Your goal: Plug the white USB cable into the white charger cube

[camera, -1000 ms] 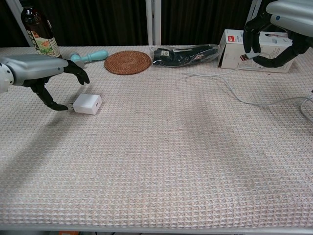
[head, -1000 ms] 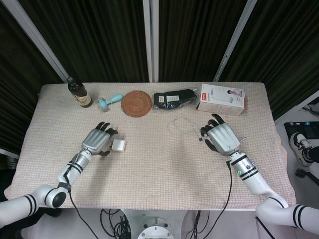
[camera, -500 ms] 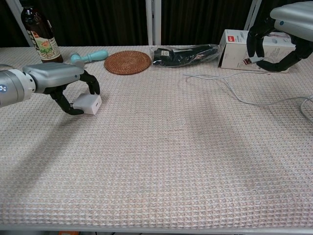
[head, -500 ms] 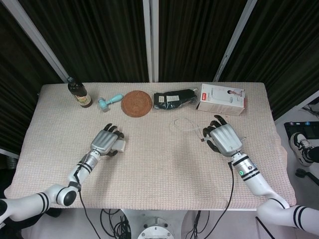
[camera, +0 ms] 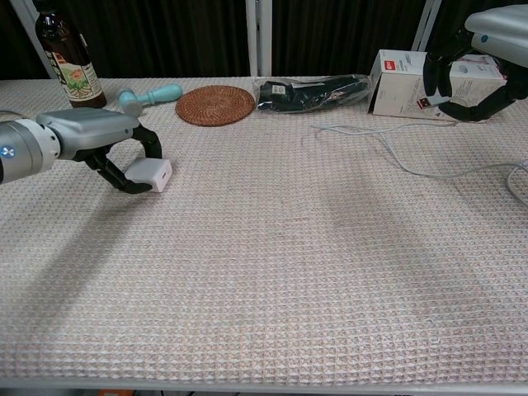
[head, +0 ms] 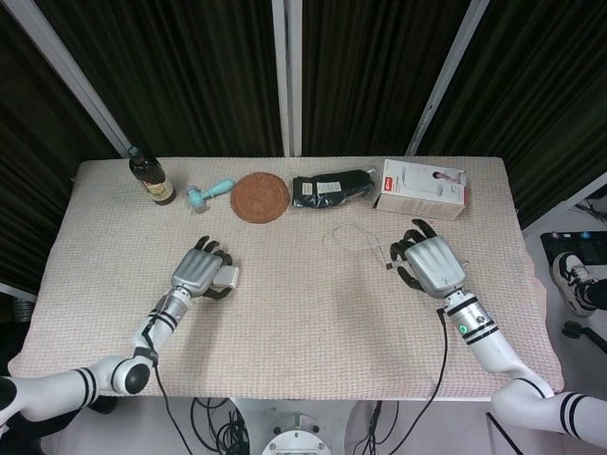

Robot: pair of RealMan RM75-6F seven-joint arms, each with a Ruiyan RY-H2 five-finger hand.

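On the left half of the table, the white charger cube is enclosed by the left hand: thumb and fingers are curled around it and appear to touch its sides, though it seems to rest on the cloth rather than be lifted. In the head view the cube is half hidden under that hand.

At the right, well apart from the cube, the plug end of the white USB cable is pinched in the right hand, raised above the table in front of the white product box. The metal USB plug is seen at the fingertips, pointing left. The rest of the cable is trailed across the cloth toward the right edge.

Judged step: the grip on the cube is being secured before mating. For this to be done well:
- The cube should be gripped by its side faces, with the port face left uncovered and turned toward the right hand. Port side can be told from the chest view: it is uncovered and turned toward the right hand.
- The cube should be lifted clear of the cloth before the hands are brought together.
- Plug axis should be aligned with the port before any push.
- Slack should be kept in the cable so the plug is not dragged off line.
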